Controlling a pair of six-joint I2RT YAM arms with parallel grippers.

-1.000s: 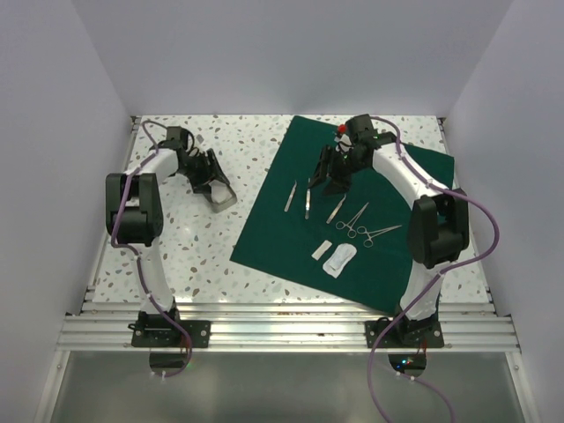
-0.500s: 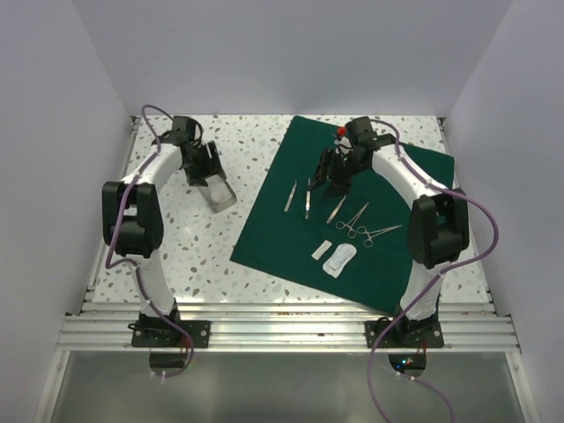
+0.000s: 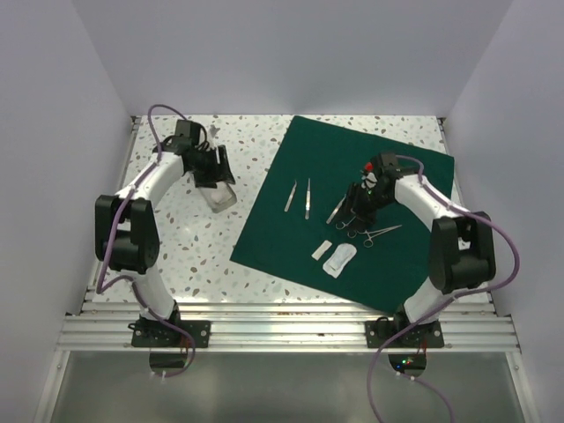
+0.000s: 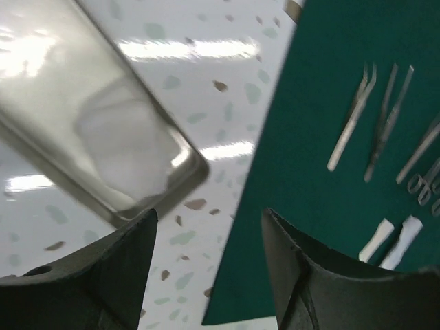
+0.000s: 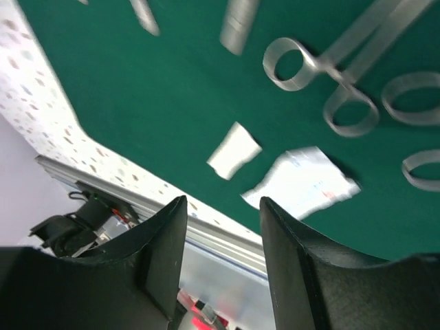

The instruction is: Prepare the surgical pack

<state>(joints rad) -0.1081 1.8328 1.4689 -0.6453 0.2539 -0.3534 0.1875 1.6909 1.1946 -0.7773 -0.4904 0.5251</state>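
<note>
Top external view: the surgical pack (image 3: 322, 150) is one big square sheet of dark green cloth. It lies spread flat on the right half of the table (image 3: 176, 256), turned so that one corner points to the near edge. The cloth looks matt and smooth, without visible folds. The table is white and glossy, with small grey and brown speckles like terrazzo.

On the cloth lie slim silver tweezers (image 4: 352, 117), straight and thin, and one has a forked tip. Near them are ring-handled instruments (image 5: 328, 67) of polished metal, with round finger loops. Closer to the near edge of the cloth lie a small white packet (image 5: 234, 151) and a larger white packet (image 5: 302, 182). Both are flat and look like paper; the larger one has faint printing that I cannot read.

My left tool (image 4: 210, 220) hangs over the bare table, just beside the left edge of the cloth. Its two dark fingers stand apart and nothing is between them. Right by it is a shiny metal tray (image 4: 103, 124), rectangular with rounded corners, which reflects the light.

My right tool (image 5: 220, 206) is above the cloth, over the ring-handled instruments. Its fingers are parted too and grip nothing.
</note>
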